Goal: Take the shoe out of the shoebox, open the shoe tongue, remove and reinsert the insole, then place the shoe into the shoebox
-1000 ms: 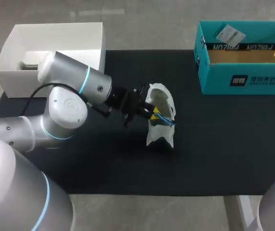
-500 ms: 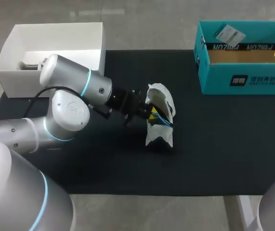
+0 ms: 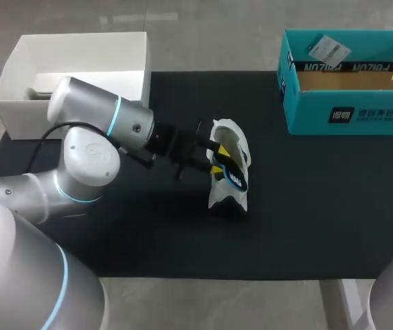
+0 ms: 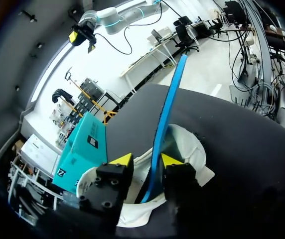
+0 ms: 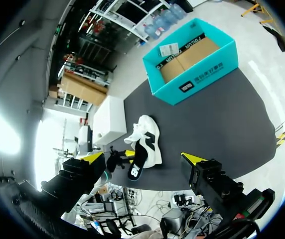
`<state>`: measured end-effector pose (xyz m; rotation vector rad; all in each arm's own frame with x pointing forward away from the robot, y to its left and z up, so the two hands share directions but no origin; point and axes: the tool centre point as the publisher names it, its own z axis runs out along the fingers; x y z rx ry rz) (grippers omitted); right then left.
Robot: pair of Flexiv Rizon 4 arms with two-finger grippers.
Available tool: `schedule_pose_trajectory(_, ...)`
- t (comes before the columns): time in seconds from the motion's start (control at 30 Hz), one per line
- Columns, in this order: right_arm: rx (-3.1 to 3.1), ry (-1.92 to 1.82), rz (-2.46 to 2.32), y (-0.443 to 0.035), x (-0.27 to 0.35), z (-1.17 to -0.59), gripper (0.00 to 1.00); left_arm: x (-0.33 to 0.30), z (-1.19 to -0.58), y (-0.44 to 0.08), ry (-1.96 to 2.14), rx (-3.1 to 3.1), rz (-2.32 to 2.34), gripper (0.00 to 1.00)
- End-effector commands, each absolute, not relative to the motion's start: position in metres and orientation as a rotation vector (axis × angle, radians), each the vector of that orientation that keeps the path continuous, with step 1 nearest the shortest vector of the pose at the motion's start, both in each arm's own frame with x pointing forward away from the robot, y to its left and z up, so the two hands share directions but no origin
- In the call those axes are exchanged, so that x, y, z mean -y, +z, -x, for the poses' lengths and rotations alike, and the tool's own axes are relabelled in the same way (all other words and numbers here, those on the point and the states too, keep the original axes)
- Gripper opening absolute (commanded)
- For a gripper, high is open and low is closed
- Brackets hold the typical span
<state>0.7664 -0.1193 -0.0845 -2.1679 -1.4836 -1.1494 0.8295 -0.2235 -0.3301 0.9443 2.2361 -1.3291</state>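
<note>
The white shoe [image 3: 228, 194] stands on the dark surface [image 3: 320, 206], well apart from the teal shoebox [image 3: 347, 113] and on the left arm's side of it. It is out of the box with its opening turned up, which gives access to its inside.

The left end effector [image 3: 218, 159] reaches in at the shoe's opening, on the side facing away from the shoebox. It is closed on the insole [image 3: 236, 177], a black piece with a blue edge. In the left wrist view the insole [image 4: 165, 114] runs edge-on between the two yellow tips of that end effector [image 4: 147, 160] and rises out of the shoe [image 4: 192, 149], with the shoebox [image 4: 82, 149] beyond. Pinching it by the thin edge lets the arm slide it in lengthwise rather than crumple it.

This looks like the reinsertion step. One end of the insole [image 5: 136, 167] hangs outside the shoe [image 5: 145, 132], though whether the other end is clear of the shoe is hard to tell.

The right end effector [image 5: 143, 157] hangs high above the surface with its fingers spread wide and nothing between them. This probably keeps it out of the working arm's way. The shoebox [image 5: 197, 74] sits open-topped, ready for the shoe's return. A white box [image 3: 80, 38] lies farther from the shoebox than the shoe does.
</note>
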Motion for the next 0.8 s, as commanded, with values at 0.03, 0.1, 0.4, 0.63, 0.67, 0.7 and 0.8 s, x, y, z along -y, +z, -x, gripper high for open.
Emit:
schedule_pose_trajectory(0.03, 1.482, -1.146, 2.171, -0.085, 0.119, -0.767, 1.0, 0.224, -0.825, -0.328, -1.322, -2.25, -0.966, 0.17)
schedule_pose_trajectory(0.1, 1.482, -1.146, 2.171, -0.085, 0.119, -0.767, 1.0, 0.227, -0.824, -0.333, -1.3, -2.268, -0.991, 0.0)
schedule_pose_trajectory(0.4, 1.482, -1.146, 2.171, -0.085, 0.119, -0.767, 1.0, 0.23, -0.83, -0.348, -1.148, -2.302, -1.043, 0.0)
schedule_pose_trajectory(0.63, 1.482, -1.146, 2.171, -0.085, 0.119, -0.767, 1.0, 0.227, -0.845, -0.356, -1.119, -2.317, -0.998, 0.0)
schedule_pose_trajectory(0.67, 1.482, -1.146, 2.171, -0.085, 0.119, -0.767, 1.0, 0.227, -0.847, -0.358, -1.112, -2.323, -0.995, 0.0)
schedule_pose_trajectory(0.7, 1.482, -1.146, 2.171, -0.085, 0.119, -0.767, 1.0, 0.227, -0.849, -0.36, -1.109, -2.328, -0.99, 0.0)
schedule_pose_trajectory(0.8, 1.482, -1.146, 2.171, -0.085, 0.119, -0.767, 1.0, 0.228, -0.854, -0.364, -1.113, -2.333, -0.963, 0.0)
